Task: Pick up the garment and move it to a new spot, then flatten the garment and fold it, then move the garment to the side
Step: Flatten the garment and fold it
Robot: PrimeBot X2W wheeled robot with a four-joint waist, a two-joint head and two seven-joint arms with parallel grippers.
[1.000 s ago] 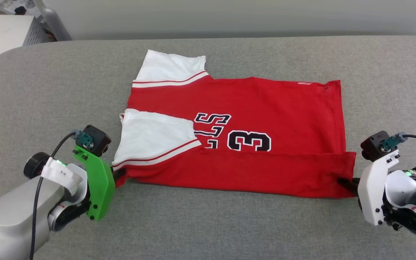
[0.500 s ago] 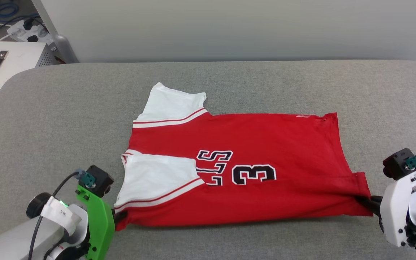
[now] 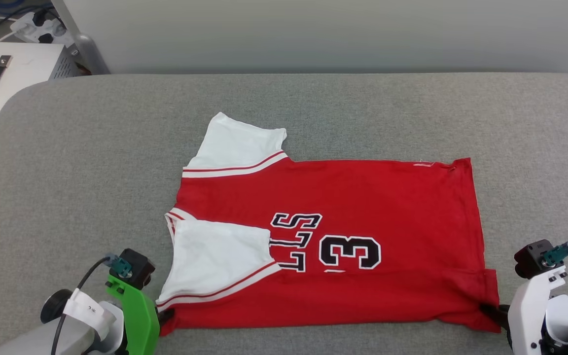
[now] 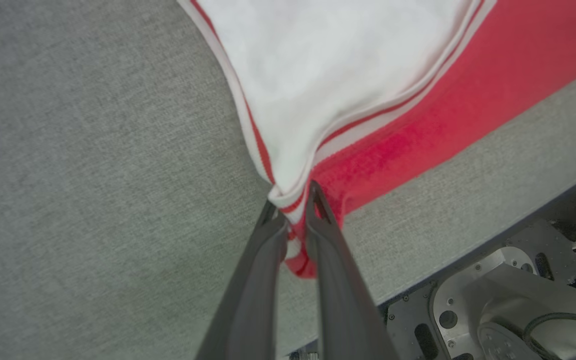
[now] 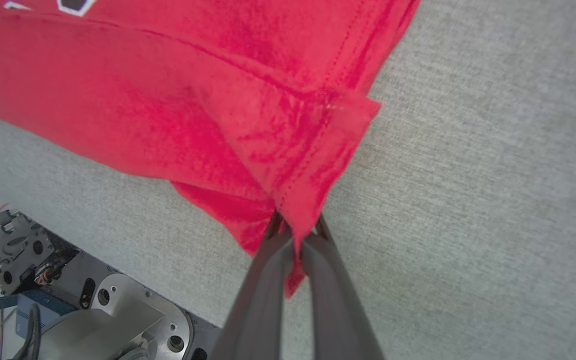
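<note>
So the shirt point(image 3: 363, 197) is lying spread out on the grey tabletop point(image 3: 67, 172), toward its near edge, with one white sleeve folded over the front and partly covering the lettering. Left jaws are pinching the striped sleeve-trim corner closest to that edge, and right jaws are pressed tight on the red hem corner there too.
</note>
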